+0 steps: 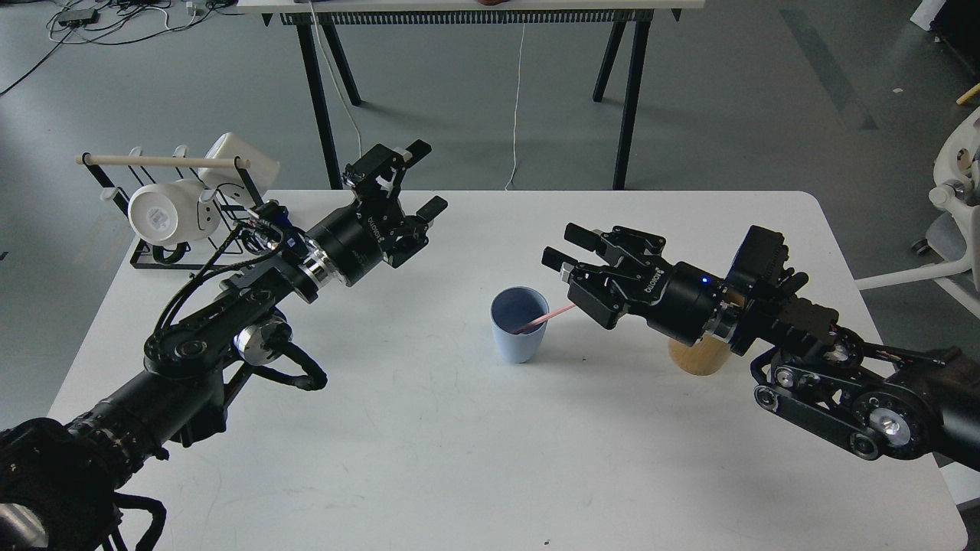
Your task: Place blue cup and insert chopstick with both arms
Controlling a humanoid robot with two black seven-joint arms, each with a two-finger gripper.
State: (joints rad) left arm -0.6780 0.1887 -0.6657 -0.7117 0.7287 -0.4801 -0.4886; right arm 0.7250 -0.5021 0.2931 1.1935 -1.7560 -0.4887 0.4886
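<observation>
Blue cup [521, 334]: pale, upright, mid-table [459, 459].
Chopstick [545, 315]: pink, leaning inside the cup.
Right gripper [566, 256]: fingers spread, empty, just beside the chopstick's top.
Left gripper [425, 177]: raised, fingers spread wide, empty.

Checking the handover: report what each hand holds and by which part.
Neither hand holds anything. The left hand is open in the air. The right hand is open too; the chopstick leans in the blue cup, its top end below that hand.
</observation>
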